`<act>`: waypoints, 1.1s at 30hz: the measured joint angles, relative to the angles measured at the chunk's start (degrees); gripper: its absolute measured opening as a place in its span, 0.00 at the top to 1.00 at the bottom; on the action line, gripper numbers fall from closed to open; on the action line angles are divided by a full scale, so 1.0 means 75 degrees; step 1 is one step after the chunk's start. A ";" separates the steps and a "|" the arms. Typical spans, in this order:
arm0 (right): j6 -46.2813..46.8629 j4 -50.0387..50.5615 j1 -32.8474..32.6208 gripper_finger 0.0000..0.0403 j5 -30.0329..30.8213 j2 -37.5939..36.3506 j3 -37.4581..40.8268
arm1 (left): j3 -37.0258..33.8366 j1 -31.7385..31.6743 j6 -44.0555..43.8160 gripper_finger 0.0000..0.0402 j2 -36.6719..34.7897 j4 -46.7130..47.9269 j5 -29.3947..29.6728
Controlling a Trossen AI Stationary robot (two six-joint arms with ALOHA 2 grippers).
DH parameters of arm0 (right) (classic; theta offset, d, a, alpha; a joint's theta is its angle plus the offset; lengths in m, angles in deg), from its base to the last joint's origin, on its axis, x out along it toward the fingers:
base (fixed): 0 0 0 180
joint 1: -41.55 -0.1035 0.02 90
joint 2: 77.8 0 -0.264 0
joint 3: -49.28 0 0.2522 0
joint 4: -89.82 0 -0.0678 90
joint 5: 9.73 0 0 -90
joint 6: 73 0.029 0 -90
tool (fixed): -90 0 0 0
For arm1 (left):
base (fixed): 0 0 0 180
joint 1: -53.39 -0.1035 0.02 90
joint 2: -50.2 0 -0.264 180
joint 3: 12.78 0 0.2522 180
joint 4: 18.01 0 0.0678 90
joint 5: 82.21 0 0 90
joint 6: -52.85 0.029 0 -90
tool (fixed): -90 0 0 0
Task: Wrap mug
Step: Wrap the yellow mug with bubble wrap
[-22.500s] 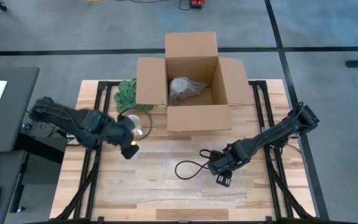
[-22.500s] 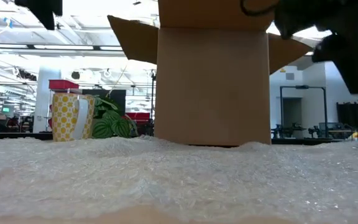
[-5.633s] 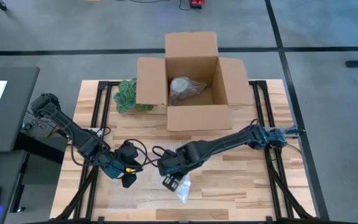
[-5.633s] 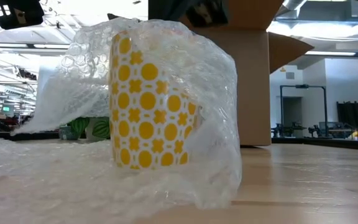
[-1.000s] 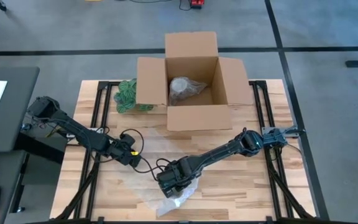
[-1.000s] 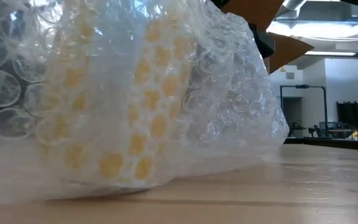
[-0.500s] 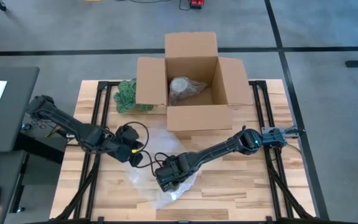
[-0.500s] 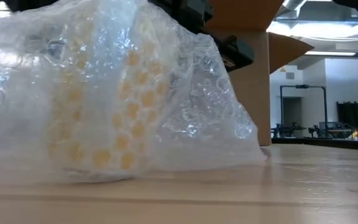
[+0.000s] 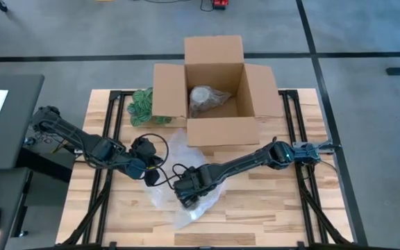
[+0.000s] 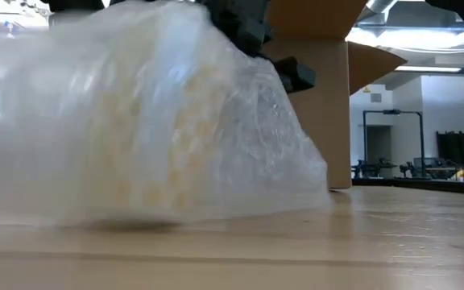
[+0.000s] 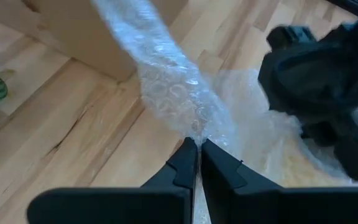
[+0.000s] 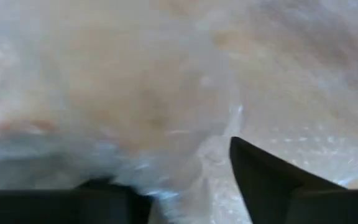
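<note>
The mug (image 10: pixel 176 153), white with yellow dots, shows only faintly through several layers of bubble wrap (image 9: pixel 189 208) near the table's front middle. A strip of the wrap (image 11: pixel 166 68) runs from the bundle toward the cardboard box. My left gripper (image 9: pixel 149 175) is just left of the bundle and shut on that strip. My right gripper (image 9: pixel 186 193) is on top of the bundle. Its fingers (image 12: pixel 272 180) stand apart with wrap between them. My left gripper pinches a gathered, bunched part of the bubble wrap (image 11: pixel 194 132) between its two fingertips. It comes in low from the table's left. The strip rises from the fingers toward the box, fairly taut. My right gripper has wrap between its spread fingers; whether they touch it I cannot tell.
An open cardboard box (image 9: pixel 214 132) stands at the far middle with a wrapped bundle (image 9: pixel 203 99) inside it. A green leafy plant (image 9: pixel 141 107) is left of the box. Bare wood lies to the right of the bundle and along the front edge.
My right gripper has moved a little toward the far edge with the bundle. The wrap, which lay bunched near the front edge, now also reaches up toward the box. More wrap lies over the mug, so its dots show fainter in the low view.
</note>
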 joint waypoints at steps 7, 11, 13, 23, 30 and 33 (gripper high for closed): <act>-0.0324 0.0401 -0.0038 0.40 0.0096 -0.0548 -0.0010 | 0.0000 0.0023 -0.0129 1.00 -0.0003 -0.0074 -0.0055; -0.0491 0.0569 -0.0094 0.40 0.0286 -0.0903 -0.0014 | 0.0000 0.0023 -0.0128 1.00 -0.0003 -0.0243 -0.0164; -0.0588 0.0571 -0.0162 0.41 0.0506 -0.1107 -0.0020 | 0.0000 0.0023 -0.0087 1.00 -0.0003 -0.0482 -0.0240; -0.0985 0.0493 -0.1044 0.42 0.1410 -0.1632 -0.0041 | 0.0000 0.0029 0.0523 1.00 -0.0003 -0.2654 -0.0908; -0.2121 -0.0653 -0.1239 0.48 0.1625 -0.1318 -0.0023 | 0.0000 0.0029 0.0402 1.00 -0.0003 -0.2580 -0.0975; -0.2529 -0.1345 -0.1086 0.56 0.1619 -0.1351 -0.0039 | 0.0000 0.0029 0.0302 1.00 -0.0003 -0.2170 -0.0975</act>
